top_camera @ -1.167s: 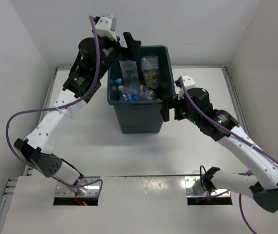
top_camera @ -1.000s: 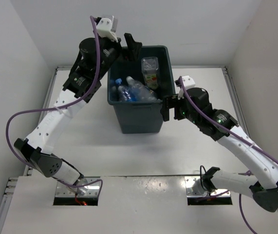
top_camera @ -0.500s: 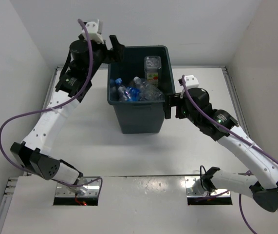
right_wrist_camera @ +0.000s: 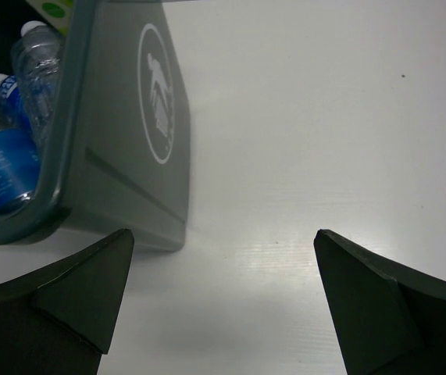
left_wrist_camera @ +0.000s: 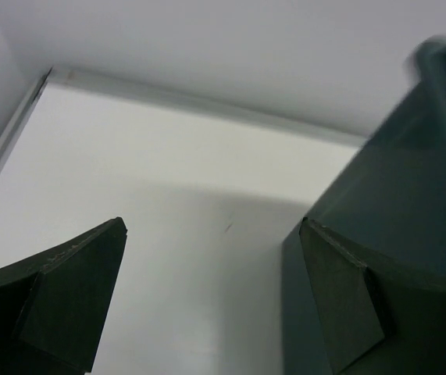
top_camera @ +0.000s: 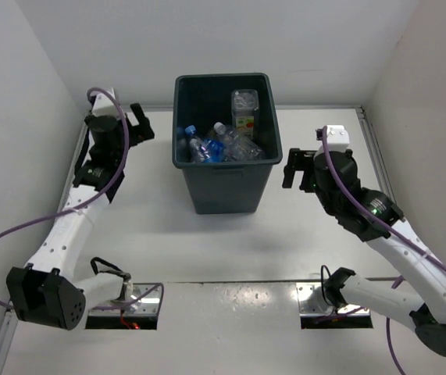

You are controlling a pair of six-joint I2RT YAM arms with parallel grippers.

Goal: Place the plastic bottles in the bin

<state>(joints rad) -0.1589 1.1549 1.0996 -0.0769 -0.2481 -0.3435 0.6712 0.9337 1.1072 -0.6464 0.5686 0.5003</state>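
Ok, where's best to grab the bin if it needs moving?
Probably its rim on the right wall, from above. The bin is much too wide for the jaws and tapers downward, while the rim is a thin lip, and the open right gripper is beside it.

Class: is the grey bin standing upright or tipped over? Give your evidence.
Upright. The bin has its open rim facing the overhead camera, and the plastic bottles rest inside it.

The dark grey bin stands upright between the claws, to the right of the left gripper and left of the right gripper, touching neither. Clear plastic bottles, several blue-labelled, lie jumbled inside. The larger bottle, green-yellow labelled, leans in the far corner nearer the right gripper.
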